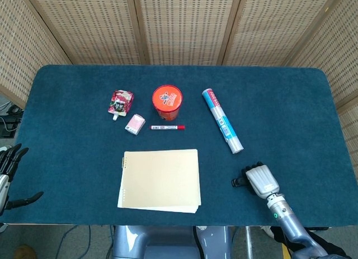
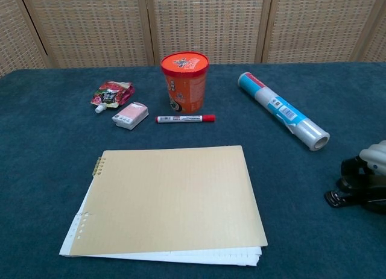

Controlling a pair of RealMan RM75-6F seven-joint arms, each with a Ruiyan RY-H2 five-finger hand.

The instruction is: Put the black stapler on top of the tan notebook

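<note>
The black stapler [image 1: 240, 181] [image 2: 356, 184] lies on the blue cloth near the front right of the table. My right hand [image 1: 262, 180] [image 2: 376, 156] covers its top from the right, fingers curled over it and closing around it to grip it; only the stapler's left end shows. The tan notebook [image 1: 160, 178] [image 2: 172, 197] lies flat at the front middle, on loose white sheets, well to the left of the stapler. Off the table's left edge hangs my left hand [image 1: 8, 170], its fingers apart and holding nothing.
Along the back stand a red cup [image 1: 167, 101], a red marker [image 1: 167, 127], a pink eraser [image 1: 135, 124], a red snack pouch [image 1: 120, 102] and a rolled film tube [image 1: 222, 120]. Bare cloth [image 1: 218, 178] separates the notebook and the stapler.
</note>
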